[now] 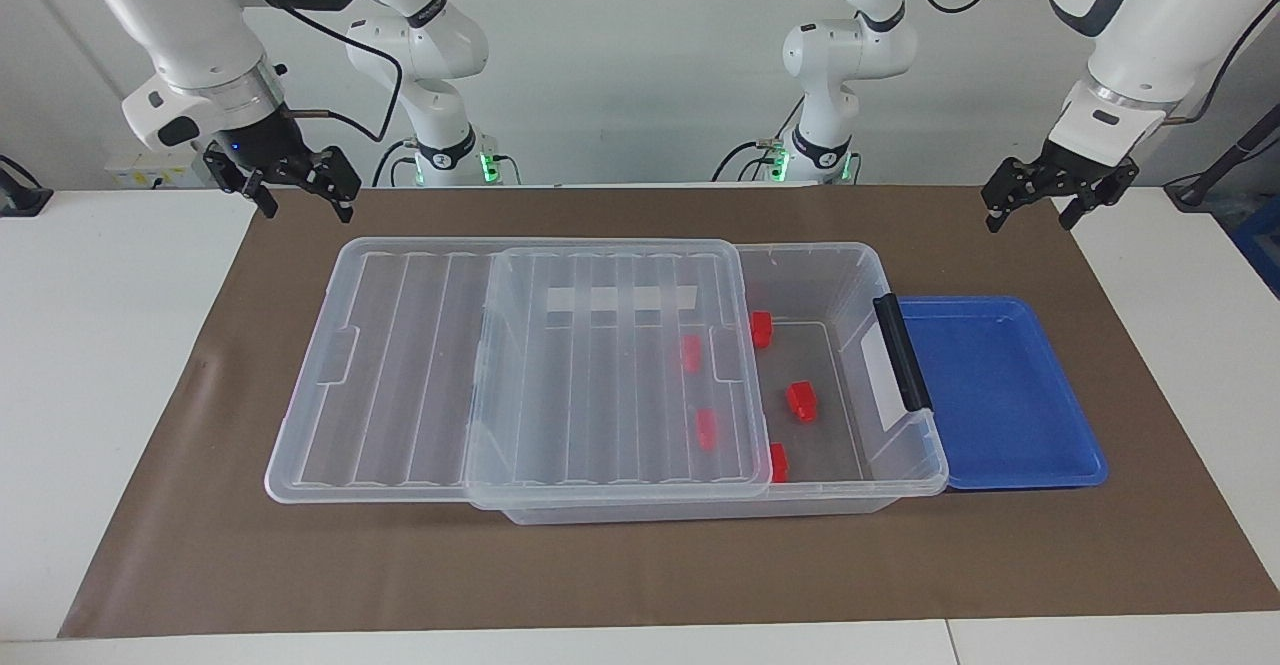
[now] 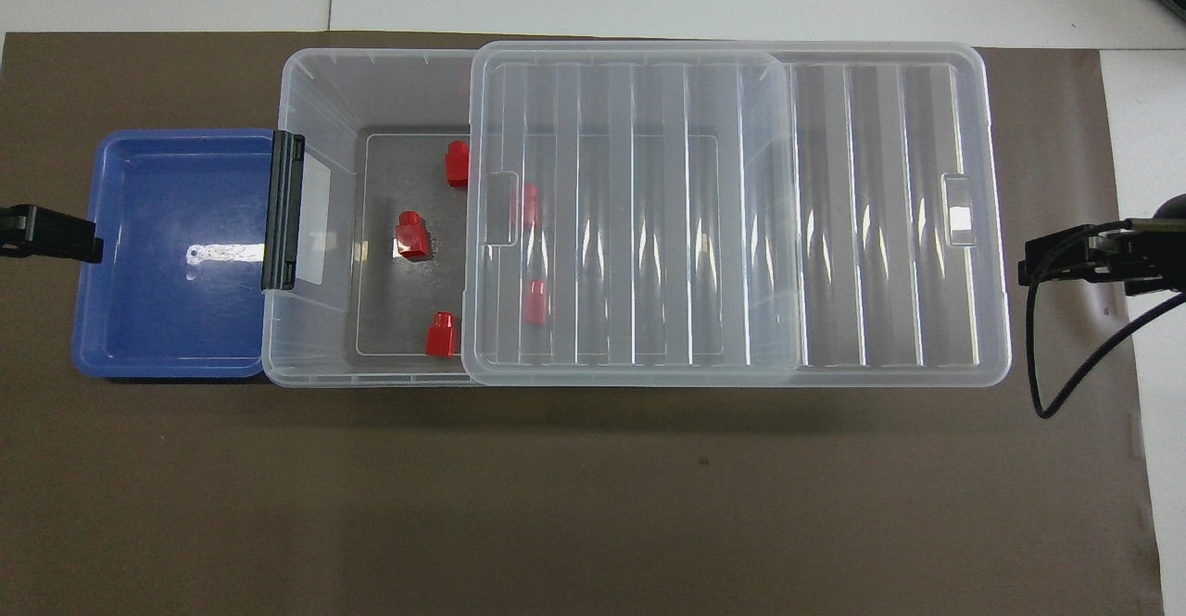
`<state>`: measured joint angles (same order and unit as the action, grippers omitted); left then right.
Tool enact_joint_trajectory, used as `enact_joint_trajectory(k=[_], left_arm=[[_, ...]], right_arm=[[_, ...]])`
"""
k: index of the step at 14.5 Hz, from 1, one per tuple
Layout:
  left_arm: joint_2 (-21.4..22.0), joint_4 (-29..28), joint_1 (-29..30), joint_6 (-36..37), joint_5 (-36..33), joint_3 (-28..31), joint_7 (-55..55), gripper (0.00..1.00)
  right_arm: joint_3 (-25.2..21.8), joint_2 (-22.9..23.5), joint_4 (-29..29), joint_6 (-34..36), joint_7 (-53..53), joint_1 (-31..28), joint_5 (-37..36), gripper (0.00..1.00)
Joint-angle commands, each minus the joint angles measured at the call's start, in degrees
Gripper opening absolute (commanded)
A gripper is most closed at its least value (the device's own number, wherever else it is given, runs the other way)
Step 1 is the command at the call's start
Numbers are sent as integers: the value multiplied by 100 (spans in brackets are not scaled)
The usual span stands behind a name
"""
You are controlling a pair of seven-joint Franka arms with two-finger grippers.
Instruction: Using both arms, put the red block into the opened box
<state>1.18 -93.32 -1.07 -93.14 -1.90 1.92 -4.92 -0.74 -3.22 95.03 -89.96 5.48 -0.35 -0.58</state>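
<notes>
Red blocks (image 1: 801,400) in opened box (image 1: 905,465), brown mat (image 1: 640,575), white table (image 1: 90,345)

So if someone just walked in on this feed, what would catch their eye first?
Probably the red blocks lying inside the clear box at mid-table, its ribbed lid slid toward the right arm's end so two blocks show through it. Next, the bare blue tray beside the box. The left gripper and right gripper hang open, holding nothing.

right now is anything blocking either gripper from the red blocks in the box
Partly. The clear lid lies slid over most of the opened box, covering two red blocks. Three others sit in the uncovered end beside the blue tray, open from above. Left gripper and right gripper hang open, empty.
</notes>
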Motion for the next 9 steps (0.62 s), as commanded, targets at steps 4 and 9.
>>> enact_joint_trajectory(k=[4,9], left_arm=[[32,16,37,68,93,-25,-62,100],[32,16,28,68,93,-25,-62,100]], right_arm=[[-31,-65,-28,-91,-117,-71,120,100],[-58,-100,208,-346,-589,-176,155,39]])
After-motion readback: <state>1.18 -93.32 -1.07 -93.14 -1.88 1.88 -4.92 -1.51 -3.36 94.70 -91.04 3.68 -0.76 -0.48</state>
